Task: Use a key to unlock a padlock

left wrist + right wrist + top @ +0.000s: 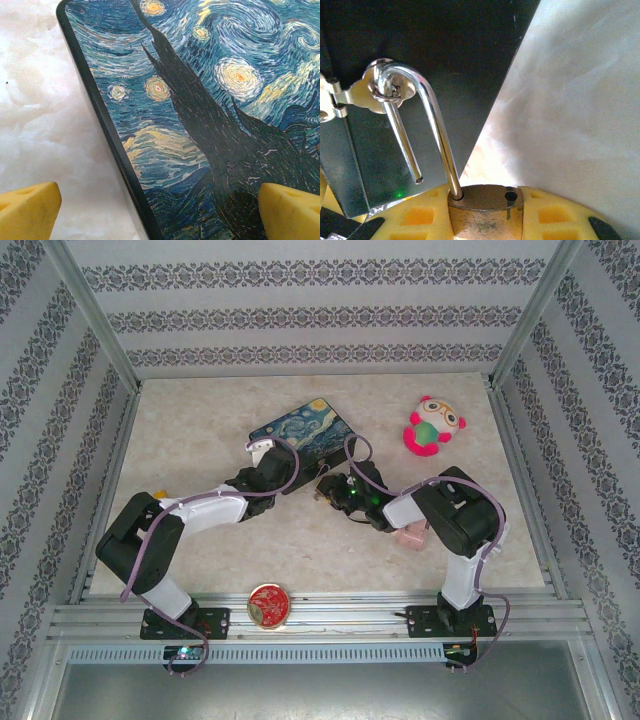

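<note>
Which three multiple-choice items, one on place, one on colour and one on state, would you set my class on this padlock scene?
1. Where is the plush owl?
A. Right of the Starry Night box, apart from it
B. On top of the box
C. Beside the arm bases

2. What colour are the right gripper's fingers?
A. Blue
B. Green
C. Yellow

3. How is the padlock's shackle?
A. Locked into the body
B. Open, with one end free, hooked through the box's hasp
C. Lifted wholly off the box

Answers:
1 A: the top view shows it off to the box's right.
2 C: yellow fingers flank the padlock body.
3 B: the free end hangs clear of its hole.
</note>
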`<action>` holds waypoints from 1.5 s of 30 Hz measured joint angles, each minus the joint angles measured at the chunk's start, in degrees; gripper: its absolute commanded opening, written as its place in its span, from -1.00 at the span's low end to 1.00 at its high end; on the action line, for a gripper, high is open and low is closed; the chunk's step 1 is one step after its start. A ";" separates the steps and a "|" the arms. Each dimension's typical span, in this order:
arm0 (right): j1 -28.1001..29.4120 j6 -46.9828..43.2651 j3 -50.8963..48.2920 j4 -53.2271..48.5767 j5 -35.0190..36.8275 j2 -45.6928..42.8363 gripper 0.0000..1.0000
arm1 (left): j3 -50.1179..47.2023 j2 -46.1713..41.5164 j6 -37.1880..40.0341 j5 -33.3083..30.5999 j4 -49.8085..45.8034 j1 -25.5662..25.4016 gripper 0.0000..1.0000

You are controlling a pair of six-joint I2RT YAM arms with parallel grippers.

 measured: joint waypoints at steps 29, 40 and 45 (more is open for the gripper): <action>-2.47 2.10 0.09 6.54 4.94 2.69 -1.00 | -1.79 -1.29 -1.27 4.52 1.51 1.07 0.94; -5.25 2.95 1.49 7.91 12.39 3.98 -1.00 | -1.90 -1.29 -2.40 5.01 1.73 1.14 0.94; -5.25 2.69 1.49 7.89 12.57 3.96 -1.00 | -1.90 -1.29 -2.78 5.40 1.73 1.33 0.91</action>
